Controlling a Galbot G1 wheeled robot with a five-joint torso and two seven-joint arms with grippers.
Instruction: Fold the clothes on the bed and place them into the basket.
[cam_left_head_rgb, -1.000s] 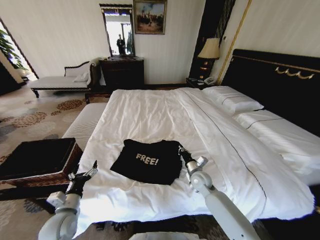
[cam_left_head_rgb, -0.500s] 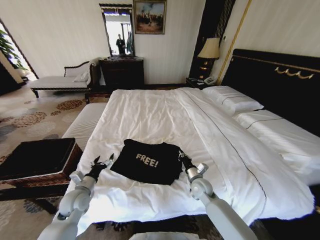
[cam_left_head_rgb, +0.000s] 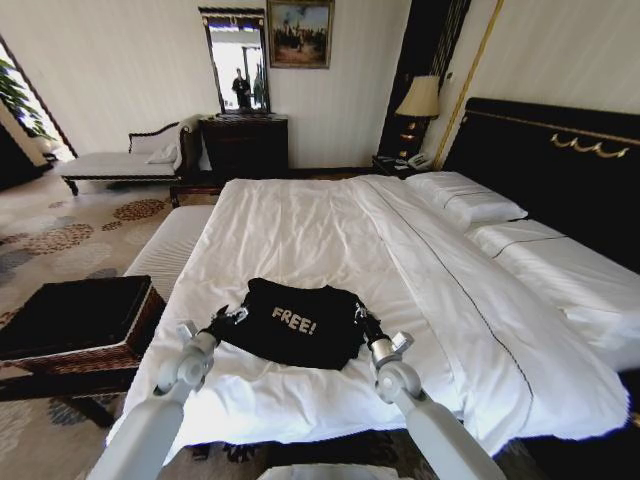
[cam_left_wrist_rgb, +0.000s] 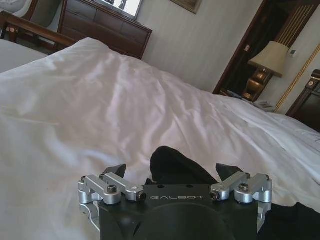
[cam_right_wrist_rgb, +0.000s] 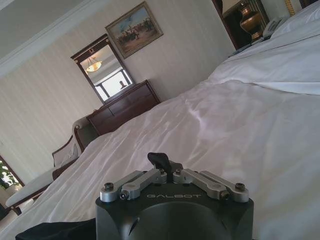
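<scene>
The clothes, a folded black T-shirt (cam_left_head_rgb: 295, 322) with white "FREE!" lettering, lie on the near part of the bed (cam_left_head_rgb: 300, 230), on its white sheet. My left gripper (cam_left_head_rgb: 228, 318) is at the shirt's left edge. In the left wrist view this gripper (cam_left_wrist_rgb: 171, 171) is open, with a fold of the black shirt (cam_left_wrist_rgb: 175, 162) between its spread fingertips. My right gripper (cam_left_head_rgb: 358, 315) is at the shirt's right edge. Its fingers (cam_right_wrist_rgb: 160, 161) are pressed together over the white sheet, and a corner of the shirt (cam_right_wrist_rgb: 50, 231) lies off to one side. The wicker basket (cam_left_head_rgb: 140, 325) with black lining stands left of the bed.
A white striped bench (cam_left_head_rgb: 175, 245) runs along the bed's left side, behind the basket. Pillows (cam_left_head_rgb: 465, 198) and the black headboard (cam_left_head_rgb: 560, 170) are at the right. A dark dresser (cam_left_head_rgb: 245, 145) with a mirror and a chaise (cam_left_head_rgb: 125, 160) stand by the far wall. Patterned carpet lies at the left.
My left arm has reached forward and to the right, from near the bed's edge to the shirt's left side. The right gripper has barely moved at the shirt's right edge.
</scene>
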